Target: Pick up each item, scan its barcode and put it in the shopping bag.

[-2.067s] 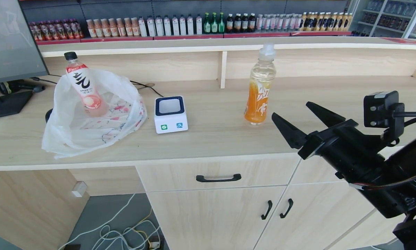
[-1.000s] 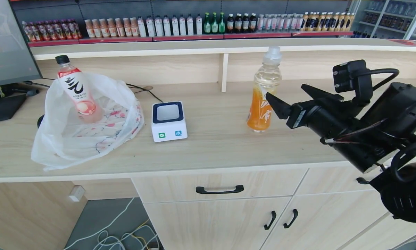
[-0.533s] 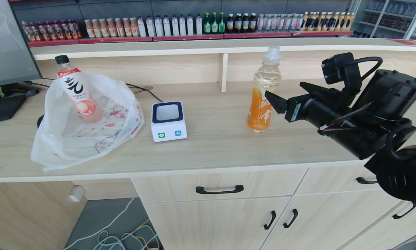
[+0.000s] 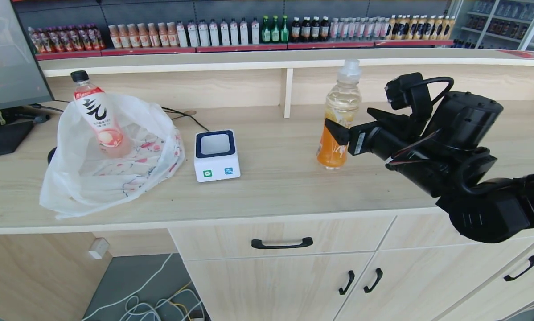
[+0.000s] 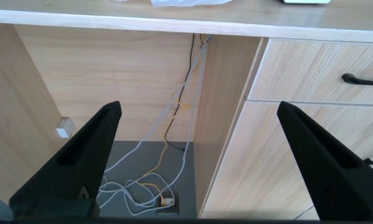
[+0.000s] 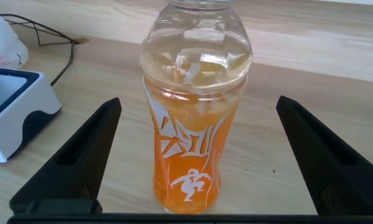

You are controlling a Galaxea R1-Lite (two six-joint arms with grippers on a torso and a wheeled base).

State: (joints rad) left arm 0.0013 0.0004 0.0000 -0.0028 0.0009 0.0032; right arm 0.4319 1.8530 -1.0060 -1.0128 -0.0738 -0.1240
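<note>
An orange drink bottle (image 4: 338, 129) with a white cap stands upright on the wooden counter (image 4: 271, 191), right of centre. My right gripper (image 4: 348, 117) is open at the bottle's mid height, one finger on each side and neither touching it. From the right wrist the bottle (image 6: 195, 143) sits centred in the right gripper (image 6: 198, 102). A white scanner box (image 4: 216, 155) stands mid counter. The white shopping bag (image 4: 111, 165) lies at the left with a pink bottle (image 4: 100, 116) upright in it. My left gripper (image 5: 198, 106) hangs open below the counter edge, holding nothing.
A monitor (image 4: 8, 53) stands at the far left with cables (image 4: 182, 111) running behind the bag. A raised back ledge with a divider (image 4: 287, 91) borders the counter. Drawers and cabinet doors (image 4: 281, 243) lie below. Loose cables (image 5: 155, 186) lie on the floor.
My right arm has moved left and forward, bringing its open fingers either side of the orange bottle. The head camera shifted slightly early on. Bottle, scanner and bag stayed put.
</note>
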